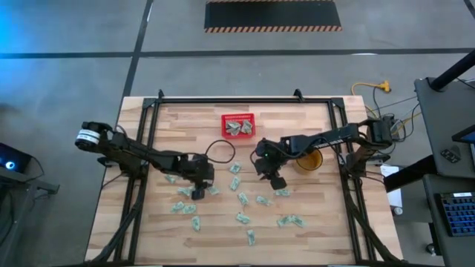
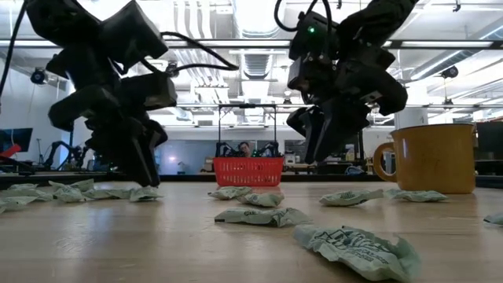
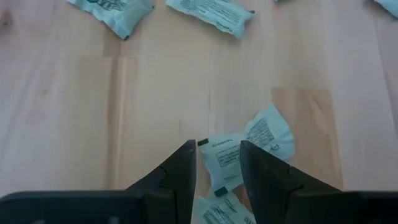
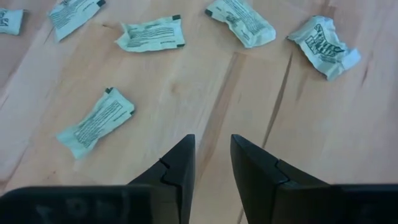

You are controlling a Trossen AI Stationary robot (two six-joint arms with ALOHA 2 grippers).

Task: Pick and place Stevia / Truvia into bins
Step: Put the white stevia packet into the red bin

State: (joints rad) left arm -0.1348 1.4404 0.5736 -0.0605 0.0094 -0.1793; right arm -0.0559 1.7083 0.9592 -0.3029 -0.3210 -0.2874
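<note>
Pale green and white Stevia sachets (image 1: 243, 199) lie scattered flat over the wooden table's middle and near part. Some lie in the red latticed basket (image 1: 226, 126), which stands toward the far edge and shows in the low view as the basket (image 2: 248, 171). My left gripper (image 1: 199, 193) is down at the table (image 2: 145, 181), left of centre, part open at one sachet (image 3: 221, 163). Two more sachets (image 3: 272, 132) lie right beside it. My right gripper (image 1: 276, 182) hovers above the table (image 2: 318, 153), right of centre, open by a narrow gap (image 4: 212, 149), over bare wood with sachets (image 4: 94, 123) around it. My left gripper has one flat sachet (image 3: 219, 155) between its two fingers (image 3: 183, 171), which come from above and point down. The sachet fills the gap from one finger to the other. It lies on the wood, with a neighbouring sachet (image 3: 217, 211) at its end.
A yellow mug (image 1: 308, 159) stands right of my right gripper, seen large in the low view as the mug (image 2: 432, 157). A black cable loops in the air near the basket. Black frame rails run along the table's left, right and far edges.
</note>
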